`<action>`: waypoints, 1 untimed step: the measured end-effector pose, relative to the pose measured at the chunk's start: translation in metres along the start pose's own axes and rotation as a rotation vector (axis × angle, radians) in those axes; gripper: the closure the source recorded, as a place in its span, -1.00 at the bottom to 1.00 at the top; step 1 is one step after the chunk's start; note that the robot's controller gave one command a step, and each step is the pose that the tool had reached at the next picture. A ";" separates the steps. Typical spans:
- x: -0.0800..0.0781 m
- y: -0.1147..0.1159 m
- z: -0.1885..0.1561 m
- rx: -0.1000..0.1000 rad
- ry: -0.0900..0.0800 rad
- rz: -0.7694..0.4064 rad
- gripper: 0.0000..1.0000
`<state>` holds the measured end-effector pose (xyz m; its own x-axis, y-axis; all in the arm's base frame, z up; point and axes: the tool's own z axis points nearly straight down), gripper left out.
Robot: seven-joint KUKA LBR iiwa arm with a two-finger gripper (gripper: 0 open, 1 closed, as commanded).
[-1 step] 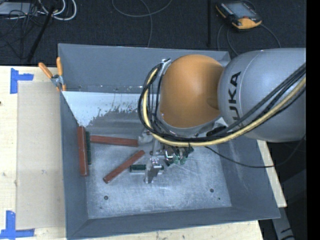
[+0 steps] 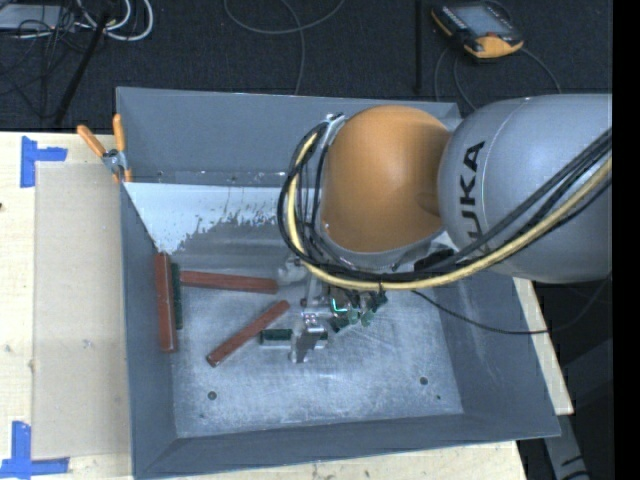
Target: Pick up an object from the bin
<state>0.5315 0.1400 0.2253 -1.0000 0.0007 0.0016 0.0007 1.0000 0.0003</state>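
My gripper (image 2: 311,336) hangs low over the middle of the bin floor, under the arm's orange cover. Just to its left lies a small dark green block (image 2: 273,338), close to or touching the gripper; I cannot tell which. A reddish-brown stick (image 2: 246,332) lies slanted beside that block, its upper end pointing at the gripper. Another reddish-brown stick (image 2: 227,282) lies flat across the floor a little farther back.
A third reddish-brown stick with a dark green strip along it (image 2: 165,301) lies along the bin's left wall. The arm and its orange cover hide the back right of the bin. The front and right parts of the floor are bare metal.
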 end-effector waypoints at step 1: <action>-0.006 -0.001 0.042 -0.001 -0.008 -0.026 -1.00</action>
<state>0.5379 0.1390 0.1828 -0.9997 -0.0250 -0.0067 -0.0250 0.9997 0.0014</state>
